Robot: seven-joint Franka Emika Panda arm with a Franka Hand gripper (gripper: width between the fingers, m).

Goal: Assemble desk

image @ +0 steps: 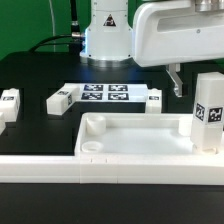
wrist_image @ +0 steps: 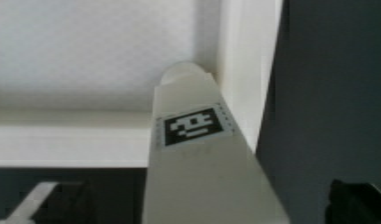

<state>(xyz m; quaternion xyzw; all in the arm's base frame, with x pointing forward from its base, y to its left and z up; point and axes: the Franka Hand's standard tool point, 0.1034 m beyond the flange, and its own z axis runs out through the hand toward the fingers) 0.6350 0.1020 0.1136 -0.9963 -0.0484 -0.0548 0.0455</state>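
The white tray-like desk top [image: 135,128] lies near the table's front. One white square leg [image: 208,108] with a tag stands upright at its corner on the exterior view's right. My gripper [image: 203,82] hangs over that leg, open, with one finger [image: 175,82] beside the leg and the other out of frame. In the wrist view the leg [wrist_image: 205,140] rises between the jaws, with gaps on both sides, and a dark finger [wrist_image: 352,200] stands clear of it. Three more legs [image: 8,100] [image: 62,100] [image: 152,97] lie loose behind the top.
The marker board [image: 105,93] lies flat in front of the robot base [image: 105,35]. A long white rail [image: 100,165] runs along the front, against the desk top's near side.
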